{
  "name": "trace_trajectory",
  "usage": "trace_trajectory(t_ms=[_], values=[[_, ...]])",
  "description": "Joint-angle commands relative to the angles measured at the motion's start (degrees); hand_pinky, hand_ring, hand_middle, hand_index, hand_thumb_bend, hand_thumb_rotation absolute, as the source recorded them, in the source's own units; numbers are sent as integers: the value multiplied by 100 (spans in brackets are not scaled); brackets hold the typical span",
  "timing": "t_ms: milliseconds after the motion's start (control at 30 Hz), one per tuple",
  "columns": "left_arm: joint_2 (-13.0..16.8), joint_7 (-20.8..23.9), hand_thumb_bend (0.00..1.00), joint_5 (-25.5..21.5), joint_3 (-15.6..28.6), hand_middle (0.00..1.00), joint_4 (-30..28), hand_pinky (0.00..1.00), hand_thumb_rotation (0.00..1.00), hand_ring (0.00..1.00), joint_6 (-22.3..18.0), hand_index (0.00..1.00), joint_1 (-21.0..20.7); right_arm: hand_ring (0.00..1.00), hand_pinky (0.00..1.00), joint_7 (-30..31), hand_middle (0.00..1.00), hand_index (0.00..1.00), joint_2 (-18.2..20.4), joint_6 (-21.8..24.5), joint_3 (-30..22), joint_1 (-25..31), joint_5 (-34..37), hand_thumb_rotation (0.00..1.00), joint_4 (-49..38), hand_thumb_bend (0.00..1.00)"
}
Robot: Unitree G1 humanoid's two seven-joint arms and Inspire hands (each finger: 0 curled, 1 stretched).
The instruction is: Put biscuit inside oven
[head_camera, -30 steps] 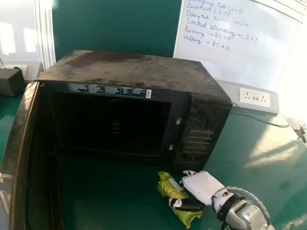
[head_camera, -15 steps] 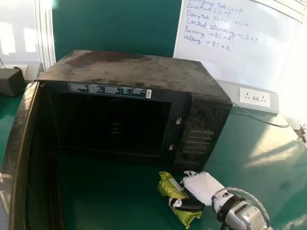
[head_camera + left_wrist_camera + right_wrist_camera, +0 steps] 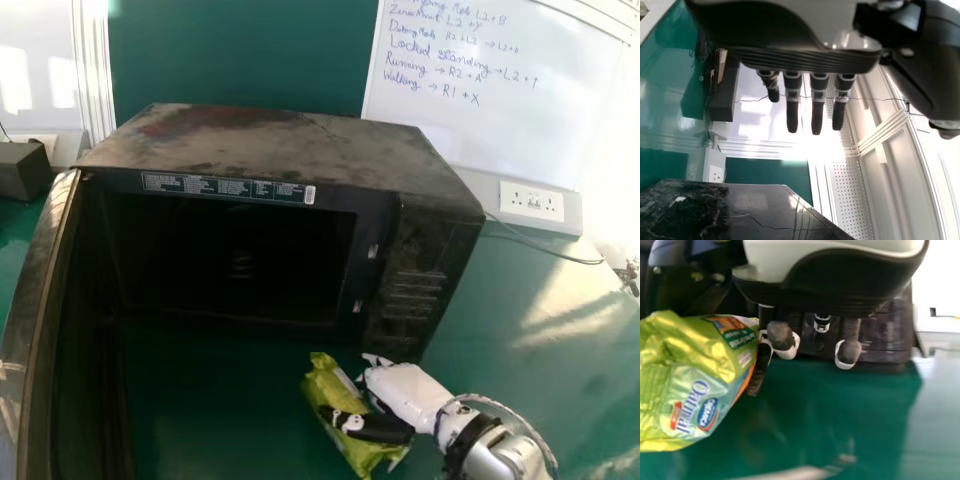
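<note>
1 biscuit packet (image 3: pixel 331 386), clasped in right hand (image 3: pixel 405 392)

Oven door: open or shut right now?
Open: the door stands swung out at the head view's left, and the dark cavity of the oven is exposed.

In your head view, you have one biscuit packet (image 3: pixel 328 388) and one microwave oven (image 3: pixel 280 150), which has one door (image 3: pixel 35 300). One bench (image 3: pixel 520 350) carries them. Around them, count one dark box (image 3: pixel 20 172), one whiteboard (image 3: pixel 570 110) and two loose cables, a longer one (image 3: pixel 555 256) and a short bit of another (image 3: pixel 5 131). You have at least one wall socket plate (image 3: pixel 532 201); whether the socket plate (image 3: pixel 717 173) in your left wrist view is a second one, you cannot tell.
</note>
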Motion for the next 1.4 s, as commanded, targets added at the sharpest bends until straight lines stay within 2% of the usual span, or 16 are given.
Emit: trace_trajectory(t_ms=[0,200,333,867,967,1067,1233,1300,1367], values=[[-301,-7,80,-62,-55,85,47,89,62,83,-56,86,188,0,0,116,0,8,130,61,-122,46,374,0,-200,63],[-283,9,77,-115,-90,87,24,87,74,81,-20,88,209,0,0,283,0,8,387,302,-223,100,942,0,-430,65],[-267,-38,76,-91,-41,87,103,86,74,82,-130,87,104,0,0,333,0,8,506,419,-234,115,1125,0,-513,63],[-252,10,72,14,-15,86,153,82,73,80,-180,87,126,0,0,533,0,9,938,754,-70,-1,1461,0,-671,67],[-240,1,72,-26,-59,83,136,77,72,77,-153,86,155,0,0,488,0,9,1091,782,-41,-39,1461,0,-615,67],[-224,-14,72,-78,-97,76,107,70,73,70,-121,86,198,0,0,482,0,8,1239,825,25,-116,1438,0,-533,66],[-213,-59,71,-137,-129,79,135,77,78,74,-162,88,158,0,0,604,0,8,1444,991,151,-300,1527,0,-433,65],[-216,-62,71,-108,-115,76,151,73,79,70,-182,88,144,0,0,648,0,8,1538,1149,189,-382,1587,0,-418,65],[-207,-65,71,-115,-117,71,148,64,80,64,-168,88,172,0,0,636,0,8,1629,1277,227,-458,1578,0,-401,64]])
